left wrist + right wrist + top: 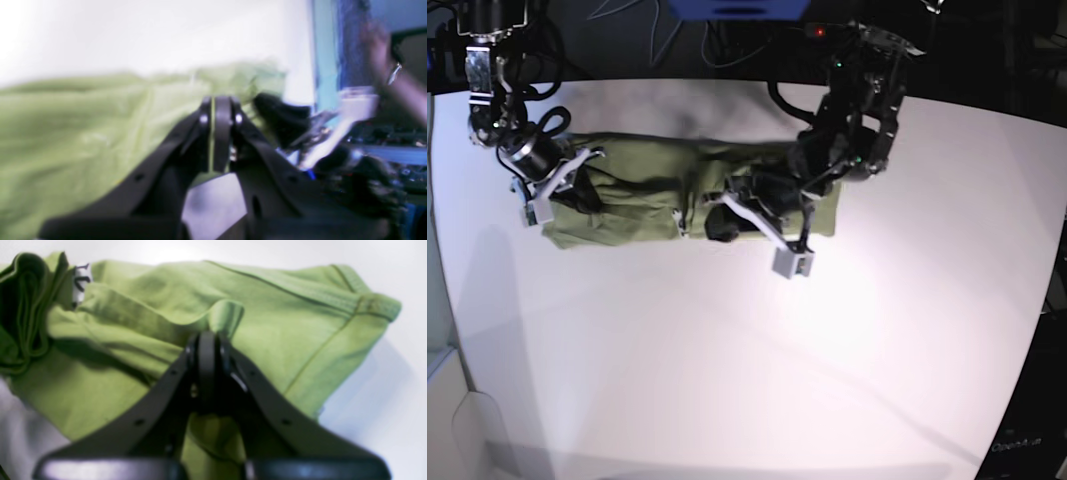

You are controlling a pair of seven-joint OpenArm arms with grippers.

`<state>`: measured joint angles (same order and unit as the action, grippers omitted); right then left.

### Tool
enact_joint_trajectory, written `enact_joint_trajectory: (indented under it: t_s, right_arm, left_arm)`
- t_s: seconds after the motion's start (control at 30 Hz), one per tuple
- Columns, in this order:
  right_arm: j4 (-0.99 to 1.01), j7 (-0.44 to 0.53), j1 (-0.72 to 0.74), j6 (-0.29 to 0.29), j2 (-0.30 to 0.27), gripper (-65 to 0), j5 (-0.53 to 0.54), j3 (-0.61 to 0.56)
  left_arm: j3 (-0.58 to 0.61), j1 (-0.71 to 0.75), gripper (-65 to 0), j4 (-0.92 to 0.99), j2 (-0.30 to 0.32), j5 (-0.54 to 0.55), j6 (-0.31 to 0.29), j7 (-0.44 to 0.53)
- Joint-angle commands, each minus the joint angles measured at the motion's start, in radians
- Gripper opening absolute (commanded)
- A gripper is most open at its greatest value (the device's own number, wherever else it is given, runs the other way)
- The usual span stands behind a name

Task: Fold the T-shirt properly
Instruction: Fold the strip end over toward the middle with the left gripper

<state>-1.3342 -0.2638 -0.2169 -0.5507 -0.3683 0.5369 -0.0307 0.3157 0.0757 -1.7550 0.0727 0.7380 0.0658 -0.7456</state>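
While one soft, wrinkled green T-shirt (647, 195) lies bunched at 11 o'clock on the smooth white desk (727, 360), left gripper (218, 103) is empty and right gripper (206, 340) clenches its cloth.

You are looking at a white table (757, 370) with a matte top, evenly lit, brightest near its middle; soft grey shadows streak diagonally toward the near edge. Beyond the far edge you see a dark background with black cables (642, 30) and a blue panel (739, 8). In the blurred left wrist view, you can make out a turquoise and blue upright strip (333, 50) and a person's forearm with a wristwatch (394, 74).
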Motion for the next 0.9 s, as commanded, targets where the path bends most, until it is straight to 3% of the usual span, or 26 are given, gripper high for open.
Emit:
enact_joint_trajectory:
  t_s: [0.0, 0.13, 0.27, 0.37, 0.87]
  right_arm:
    - [-0.003, -0.035, -0.002, 0.001, -0.010, -64.6, -0.019, -0.002]
    - [-0.003, -0.035, -0.002, 0.001, -0.011, -64.6, -0.019, -0.002]
    - [-0.005, -0.035, -0.002, 0.001, -0.013, -64.6, -0.019, -0.002]
    - [-0.005, -0.035, -0.002, 0.001, -0.013, -64.7, -0.019, -0.002]
    - [-0.014, -0.035, -0.002, 0.001, -0.011, -64.3, -0.093, 0.005]
  left_arm:
    - [0.000, -0.012, -63.4, -0.055, 0.014, 0.039, -0.013, 0.010]
    - [-0.042, -0.009, -63.4, -0.124, 0.111, 0.151, -0.004, 0.008]
    - [-0.177, 0.065, -63.4, -0.023, 0.172, 0.200, -0.008, 0.014]
    - [-0.247, 0.085, -63.4, 0.088, 0.177, 0.200, -0.011, 0.007]
    - [-0.252, 0.055, -63.4, 0.290, 0.178, 0.199, -0.008, 0.016]
